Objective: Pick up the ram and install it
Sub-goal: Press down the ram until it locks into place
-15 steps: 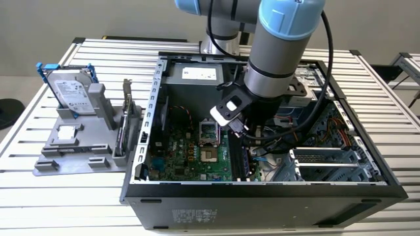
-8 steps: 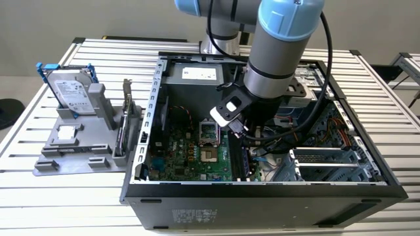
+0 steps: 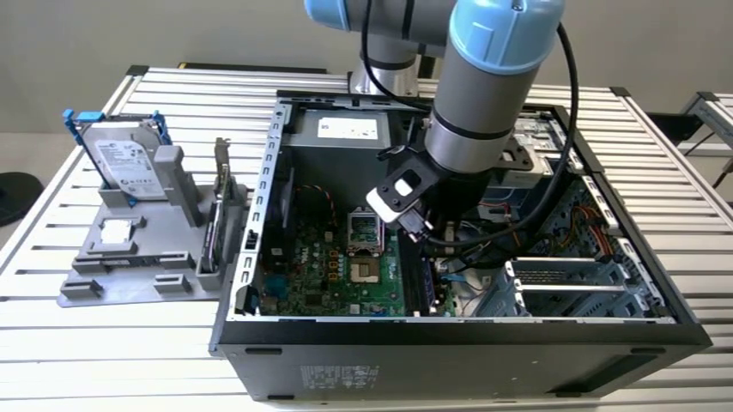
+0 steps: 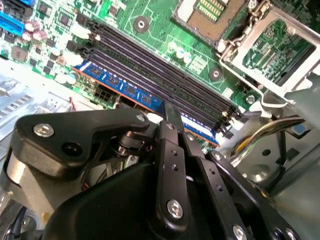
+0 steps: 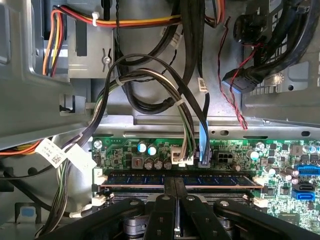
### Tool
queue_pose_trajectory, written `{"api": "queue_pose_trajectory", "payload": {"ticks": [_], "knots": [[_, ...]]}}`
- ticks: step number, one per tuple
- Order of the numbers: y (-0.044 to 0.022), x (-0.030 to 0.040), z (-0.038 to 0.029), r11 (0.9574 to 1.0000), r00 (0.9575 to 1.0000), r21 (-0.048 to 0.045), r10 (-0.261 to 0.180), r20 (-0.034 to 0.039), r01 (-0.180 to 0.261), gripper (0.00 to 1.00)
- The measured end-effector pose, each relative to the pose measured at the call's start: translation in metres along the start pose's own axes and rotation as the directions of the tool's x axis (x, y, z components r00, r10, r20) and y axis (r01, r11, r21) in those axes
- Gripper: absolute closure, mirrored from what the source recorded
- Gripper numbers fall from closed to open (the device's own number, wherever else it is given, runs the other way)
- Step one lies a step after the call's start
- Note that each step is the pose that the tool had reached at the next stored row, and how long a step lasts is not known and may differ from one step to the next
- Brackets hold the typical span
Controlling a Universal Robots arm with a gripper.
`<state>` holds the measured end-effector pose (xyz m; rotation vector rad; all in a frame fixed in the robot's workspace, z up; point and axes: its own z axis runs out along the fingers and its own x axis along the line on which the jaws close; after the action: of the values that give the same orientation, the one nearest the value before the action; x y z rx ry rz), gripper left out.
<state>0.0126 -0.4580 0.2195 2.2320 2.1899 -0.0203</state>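
Jaws clamped on ram (image 5: pixel 180 180) mid-length | ram (image 4: pixel 145 95) edge-down in outermost motherboard (image 4: pixel 165 30) slot, beside empty slots | arm inside open PC case (image 3: pixel 641 292) | hard drive (image 3: pixel 120 159) in grey holder on worktop (image 3: pixel 69 343), exterior view's left

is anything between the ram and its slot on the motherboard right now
Nothing visible. In both wrist views the ram already sits along the outermost memory slot, with the gripper closed on its upper edge. The bundled cables hang beside the motherboard, not across the slots.
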Motion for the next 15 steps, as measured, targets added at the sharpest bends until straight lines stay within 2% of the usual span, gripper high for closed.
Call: {"api": "queue_pose_trajectory", "payload": {"ticks": [10, 12, 15], "knots": [[0.0000, 0.0001, -0.0016, 1.0000, 1.0000, -0.0003, 0.000, -0.0014, 0.000, 1.00], [0.0001, 0.0003, -0.0047, 1.0000, 1.0000, -0.0005, 0.000, -0.0022, 0.000, 1.00], [0.0001, -0.0001, -0.0139, 1.0000, 1.0000, -0.0001, 0.000, -0.0007, 0.000, 1.00]]}}
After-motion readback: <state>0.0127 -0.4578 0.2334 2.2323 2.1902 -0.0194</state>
